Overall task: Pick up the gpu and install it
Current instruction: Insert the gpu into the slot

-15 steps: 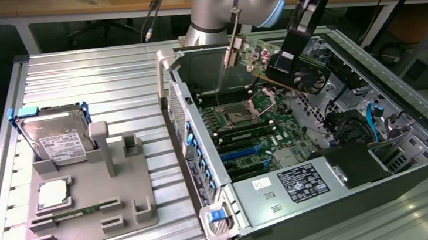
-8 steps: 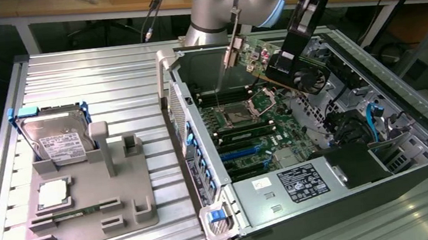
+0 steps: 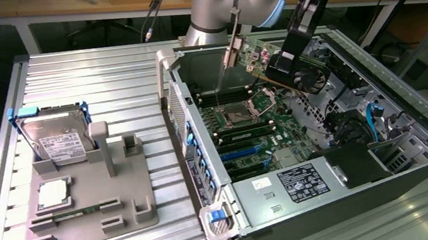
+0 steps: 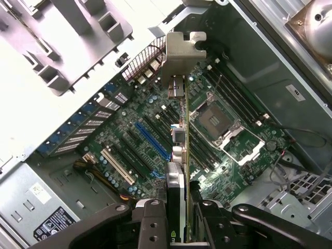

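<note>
The gpu (image 3: 269, 61) is a green card with a black cooler block and a silver end bracket (image 3: 233, 55). It hangs tilted in the air over the open computer case (image 3: 400, 96). My gripper (image 3: 299, 36) is shut on the card at the cooler end. In the wrist view the gpu (image 4: 184, 150) runs edge-on away from my gripper (image 4: 179, 225), bracket (image 4: 181, 52) farthest out. Its dark fingers (image 4: 150, 218) clamp both faces. Below lies the motherboard (image 4: 129, 150) with a long blue slot (image 4: 153, 140) and the bare processor socket (image 4: 215, 122).
On the ribbed metal table at the exterior view's left, a grey fixture (image 3: 119, 194) holds a silver hard drive (image 3: 55, 140) in a blue frame, a processor (image 3: 52, 194) and a memory stick (image 3: 74, 215). The power supply (image 3: 299, 183) fills the case's near end. Cables and drive bays (image 3: 371, 122) line its right side.
</note>
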Robot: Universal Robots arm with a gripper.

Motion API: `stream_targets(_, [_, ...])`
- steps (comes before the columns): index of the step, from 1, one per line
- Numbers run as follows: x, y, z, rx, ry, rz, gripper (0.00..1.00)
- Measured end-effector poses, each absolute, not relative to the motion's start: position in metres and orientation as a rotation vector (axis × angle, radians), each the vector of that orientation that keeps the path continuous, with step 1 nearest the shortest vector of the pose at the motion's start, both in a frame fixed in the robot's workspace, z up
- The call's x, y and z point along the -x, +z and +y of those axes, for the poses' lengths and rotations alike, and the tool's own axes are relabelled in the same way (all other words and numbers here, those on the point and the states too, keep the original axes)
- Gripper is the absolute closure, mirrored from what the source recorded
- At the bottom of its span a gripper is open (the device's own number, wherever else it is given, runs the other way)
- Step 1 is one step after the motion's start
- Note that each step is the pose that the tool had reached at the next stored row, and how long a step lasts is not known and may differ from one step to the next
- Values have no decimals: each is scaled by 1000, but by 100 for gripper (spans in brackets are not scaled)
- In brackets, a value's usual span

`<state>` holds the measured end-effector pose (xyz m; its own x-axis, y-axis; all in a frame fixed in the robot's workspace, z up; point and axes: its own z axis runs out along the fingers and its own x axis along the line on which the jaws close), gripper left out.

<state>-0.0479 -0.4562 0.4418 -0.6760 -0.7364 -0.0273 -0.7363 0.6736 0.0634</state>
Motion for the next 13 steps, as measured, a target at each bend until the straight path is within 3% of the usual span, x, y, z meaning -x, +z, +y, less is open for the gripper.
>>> stream_targets(13, [48,442,-456,-1315,-109,-2849,73])
